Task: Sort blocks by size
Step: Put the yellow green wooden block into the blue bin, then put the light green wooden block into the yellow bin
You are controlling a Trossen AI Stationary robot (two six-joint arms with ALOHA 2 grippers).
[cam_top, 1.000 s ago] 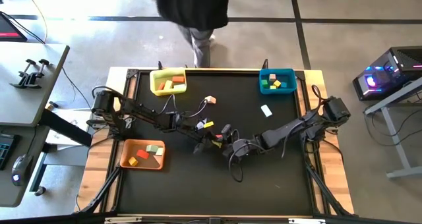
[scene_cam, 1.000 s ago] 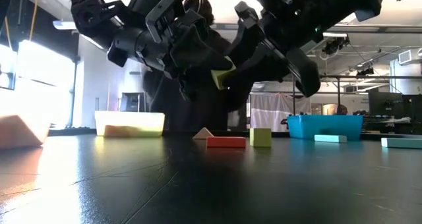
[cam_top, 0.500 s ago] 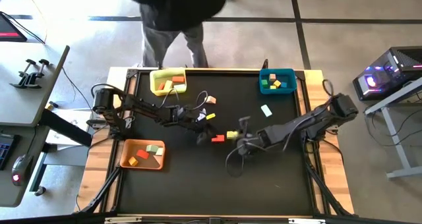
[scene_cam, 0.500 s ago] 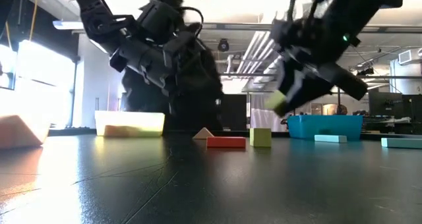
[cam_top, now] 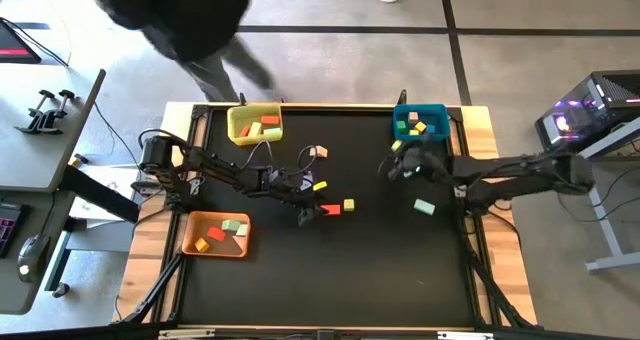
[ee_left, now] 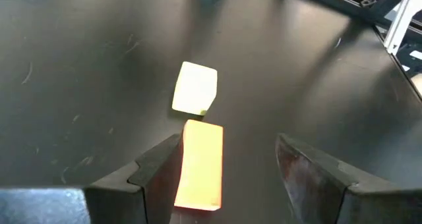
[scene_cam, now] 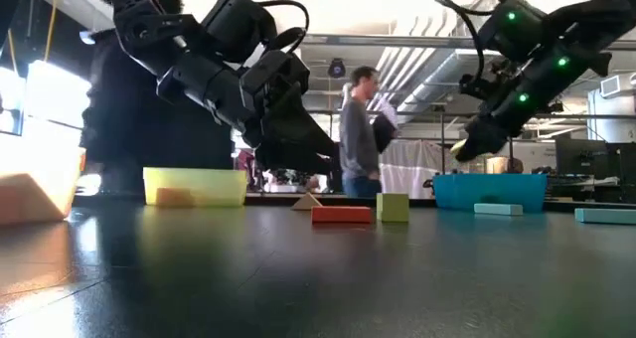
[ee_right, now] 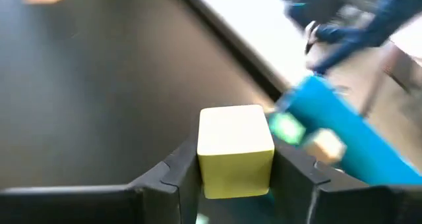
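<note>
My right gripper [ee_right: 236, 166] is shut on a yellow cube [ee_right: 236, 148] and hangs above the table beside the blue bin [cam_top: 420, 123], as the high view [cam_top: 392, 168] and the low view [scene_cam: 465, 149] show. My left gripper [ee_left: 227, 148] stands open at the table's middle [cam_top: 312, 206]. Its fingers slant down on either side of the near end of a red bar [ee_left: 200, 165], which lies flat on the table. I see no touch there. A yellow-green cube [ee_left: 195, 87] rests just beyond the bar's far end. My right gripper pinches the yellow cube between its two fingers, one on each of two opposite side faces [ee_right: 206, 159]. The fingers come from the table's right side, slanting down. The cube sits level in the hold, lifted clear of the table.
A yellow bin [cam_top: 255, 125] at the far left, the blue bin at the far right and an orange bin [cam_top: 215, 233] at the near left all hold blocks. A tan wedge [cam_top: 320, 152] and a mint bar [cam_top: 424, 207] lie loose. A person [scene_cam: 358, 129] stands beyond the table.
My right gripper has swung with the yellow cube from the table's middle, close to my left gripper, toward the right and far edges, up to the blue bin, rolling as it went. My left gripper has tipped lower over the red bar. The person behind the table has walked off leftward.
</note>
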